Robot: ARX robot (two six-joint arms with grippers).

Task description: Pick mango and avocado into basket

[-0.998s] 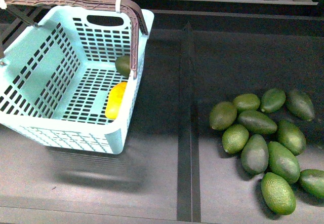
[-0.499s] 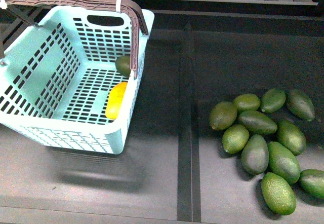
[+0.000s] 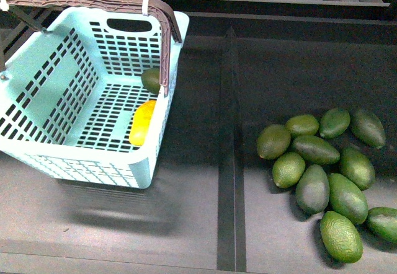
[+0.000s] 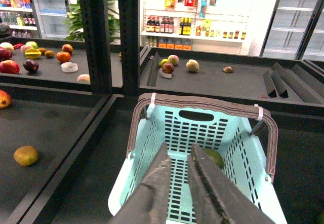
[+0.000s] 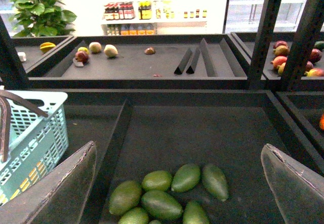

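Front and right wrist views show the mango (image 3: 142, 123) — left wrist view hides it.

Bright shelves, glaring backdrop, perhaps overexposed.

The basket (image 3: 59, 106) stands at the far left of the scene. It is light teal plastic with slotted grid walls and floor and an oval hand slot in its far wall. Its brown swing handle (image 3: 162, 44), fastened with white clips, stands raised over the far end and comes down along the right wall.

The mango (image 3: 142, 122) lies on the basket floor against the right wall, a smooth, elongated bright yellow fruit with its long axis running near to far.

The avocado (image 3: 151, 80), dark green and rounded, rests in the basket's far right corner, just beyond the mango and partly hidden behind the handle.
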